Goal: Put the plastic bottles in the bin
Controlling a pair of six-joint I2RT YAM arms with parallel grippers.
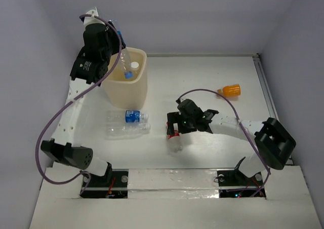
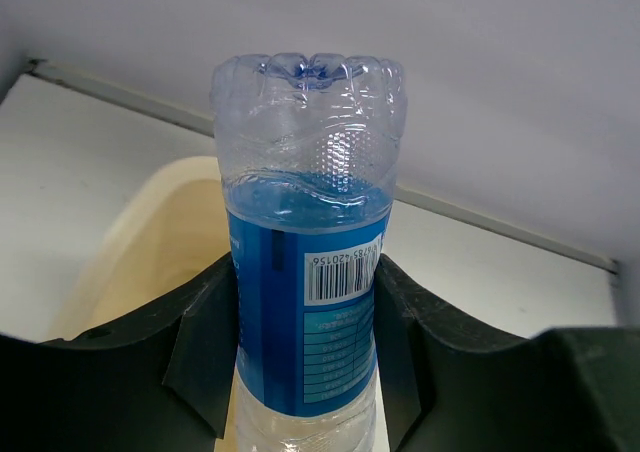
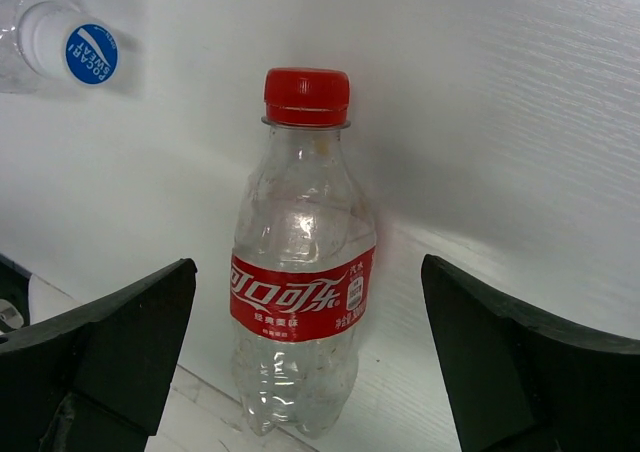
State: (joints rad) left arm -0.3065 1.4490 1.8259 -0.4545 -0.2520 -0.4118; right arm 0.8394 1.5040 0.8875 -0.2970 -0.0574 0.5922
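My left gripper [image 1: 115,38] is shut on a clear blue-labelled bottle [image 1: 123,54] and holds it over the cream bin [image 1: 135,89]. In the left wrist view the fingers [image 2: 200,342] clamp this bottle [image 2: 305,222] at its label, with the bin [image 2: 140,242] below. A white-capped bottle [image 1: 134,66] shows inside the bin. My right gripper [image 1: 175,129] is open, low over a red-labelled bottle [image 1: 175,142]. That bottle [image 3: 300,292] lies between the spread fingers [image 3: 130,342], untouched. Two more clear bottles [image 1: 129,117] [image 1: 126,130] lie left of centre. The orange bottle [image 1: 230,90] lies at the back right.
The bin stands at the back left, close to the left arm. A white and blue cap of another bottle [image 3: 80,50] shows beyond the red-labelled one. A raised rail [image 1: 266,92] runs along the table's right edge.
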